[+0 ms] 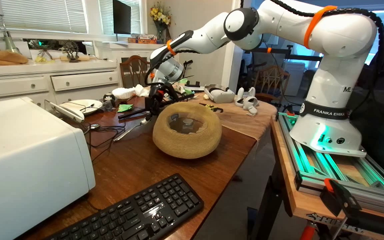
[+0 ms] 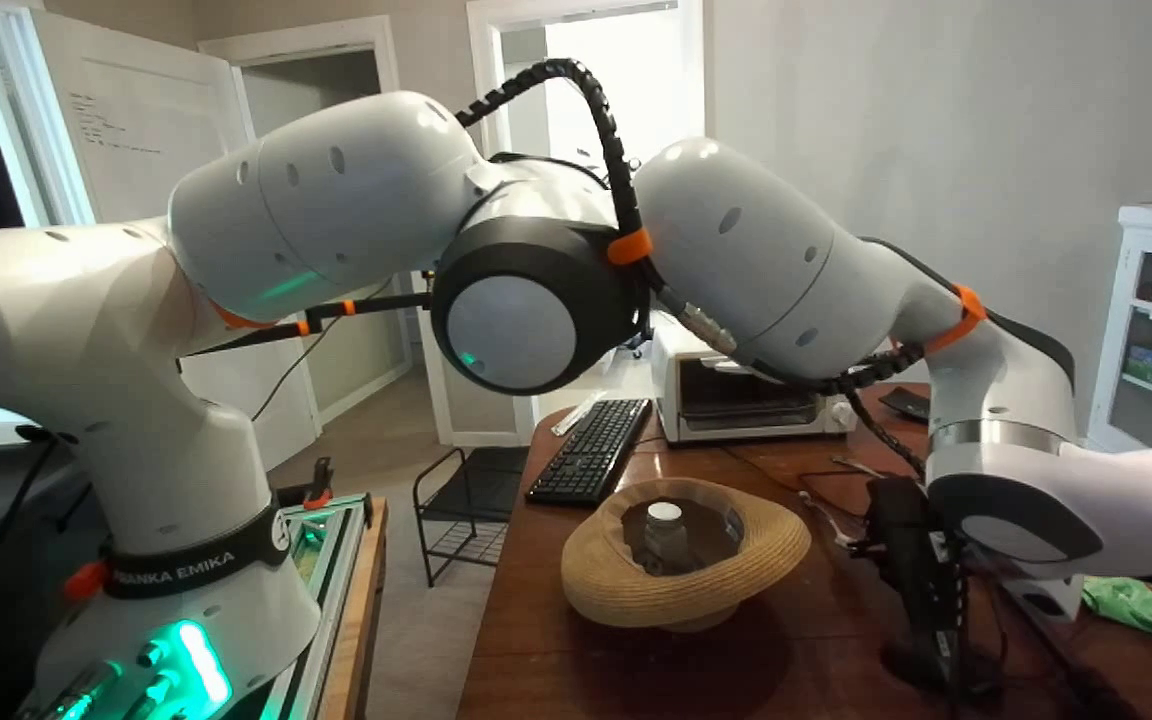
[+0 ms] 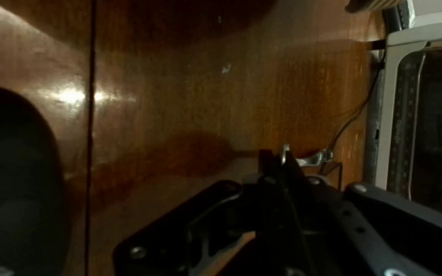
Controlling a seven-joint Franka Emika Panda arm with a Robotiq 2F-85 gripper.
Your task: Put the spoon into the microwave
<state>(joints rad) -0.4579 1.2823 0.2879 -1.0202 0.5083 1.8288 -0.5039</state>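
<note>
The silver spoon shows in the wrist view (image 3: pixel 315 158) and in both exterior views (image 1: pixel 128 131) (image 2: pixel 821 510). My gripper is shut on it; the fingertips (image 3: pixel 282 157) pinch it, and the fingers hide part of it. In an exterior view the fingertips (image 1: pixel 148 117) are behind the straw hat, with the handle pointing toward the microwave. The fingertips also show in an exterior view (image 2: pixel 861 547). The white microwave (image 1: pixel 35 150) stands at the table's end. Its dark front shows in an exterior view (image 2: pixel 748 434) and the wrist view (image 3: pixel 389 96); whether its door is open I cannot tell.
A straw hat (image 1: pixel 187 146) with a jar (image 2: pixel 666 535) inside sits beside the gripper. A black keyboard (image 1: pixel 145 210) lies by the microwave. Black cables (image 1: pixel 100 141) lie in front of the microwave. A white plate (image 1: pixel 83 106) and green packet (image 2: pixel 1131 603) are nearby.
</note>
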